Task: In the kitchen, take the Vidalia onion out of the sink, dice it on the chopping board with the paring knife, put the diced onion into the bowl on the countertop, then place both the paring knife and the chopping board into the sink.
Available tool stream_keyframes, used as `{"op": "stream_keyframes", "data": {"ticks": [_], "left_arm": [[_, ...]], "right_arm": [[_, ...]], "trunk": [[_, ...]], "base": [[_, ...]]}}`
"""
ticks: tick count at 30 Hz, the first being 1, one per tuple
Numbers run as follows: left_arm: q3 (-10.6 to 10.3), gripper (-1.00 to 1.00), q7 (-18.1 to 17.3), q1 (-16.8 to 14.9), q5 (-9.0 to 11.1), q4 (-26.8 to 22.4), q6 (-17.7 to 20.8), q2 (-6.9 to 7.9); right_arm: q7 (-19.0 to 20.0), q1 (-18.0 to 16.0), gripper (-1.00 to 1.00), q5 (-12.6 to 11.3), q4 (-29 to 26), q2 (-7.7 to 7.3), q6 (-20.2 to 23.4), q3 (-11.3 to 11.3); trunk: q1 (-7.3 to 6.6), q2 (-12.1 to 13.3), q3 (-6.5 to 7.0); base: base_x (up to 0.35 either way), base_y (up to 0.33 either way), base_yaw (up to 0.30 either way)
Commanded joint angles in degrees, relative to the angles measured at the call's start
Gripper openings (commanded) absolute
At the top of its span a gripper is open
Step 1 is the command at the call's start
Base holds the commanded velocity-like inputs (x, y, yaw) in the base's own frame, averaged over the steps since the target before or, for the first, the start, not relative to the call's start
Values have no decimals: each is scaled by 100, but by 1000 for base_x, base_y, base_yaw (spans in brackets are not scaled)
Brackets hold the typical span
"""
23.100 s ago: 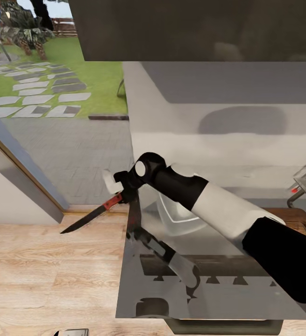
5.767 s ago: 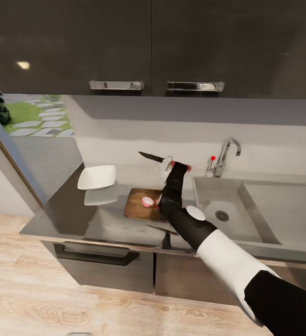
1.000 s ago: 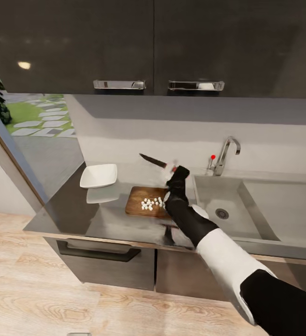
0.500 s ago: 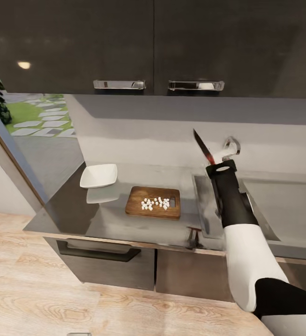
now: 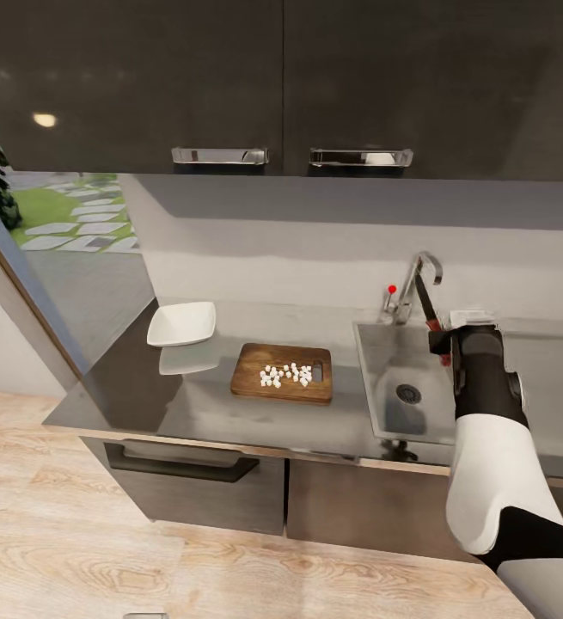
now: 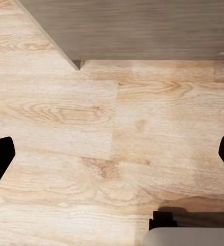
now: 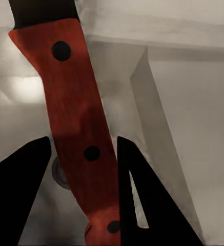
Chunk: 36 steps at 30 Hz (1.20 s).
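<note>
Swung over the sink point(image 5: 384, 378), right gripper point(image 5: 443, 337) clamps 1 paring knife point(image 7: 76, 123); left gripper's point(image 6: 112, 156) jaws gape empty.

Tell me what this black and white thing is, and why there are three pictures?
It's a robot's arm in a pretend computer kitchen. The big picture comes from a camera on the robot's head. The other two come from cameras near each hand. The right hand is shut on the paring knife with the red handle, above the sink. On the countertop lies the chopping board with little white diced onion cubes on it, and a white bowl beside it. The left hand is open, looking down at the wooden floor.
</note>
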Motion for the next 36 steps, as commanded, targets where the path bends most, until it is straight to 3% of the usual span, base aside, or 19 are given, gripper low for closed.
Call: {"op": "stream_keyframes", "data": {"ticks": [1, 10, 14, 24, 36], "left_arm": [[-49, 100, 11, -8, 32, 19, -30, -3], [-49, 100, 12, -8, 32, 19, -30, -3], [-52, 100, 12, -8, 32, 19, -30, -3], [-49, 100, 12, -8, 32, 19, -30, -3], [-49, 100, 12, -8, 32, 19, -30, -3]], "right_arm": [[54, -6, -100, 58, 63, 18, 84, -19], [70, -3, -100, 9, 957, 82, 142, -11], [89, -3, -100, -14, 1021, 168, 109, -14], [161, -3, -100, -19, 1050, 154, -418, -25], [153, -3, -100, -2, 1052, 139, -45, -89]], "trunk": [[3, -12, -11], [3, -12, -11], [3, -12, -11], [3, -12, -11], [3, -12, -11]], "base": [[0, 0, 0], [0, 0, 0], [0, 0, 0], [0, 0, 0], [0, 0, 0]]}}
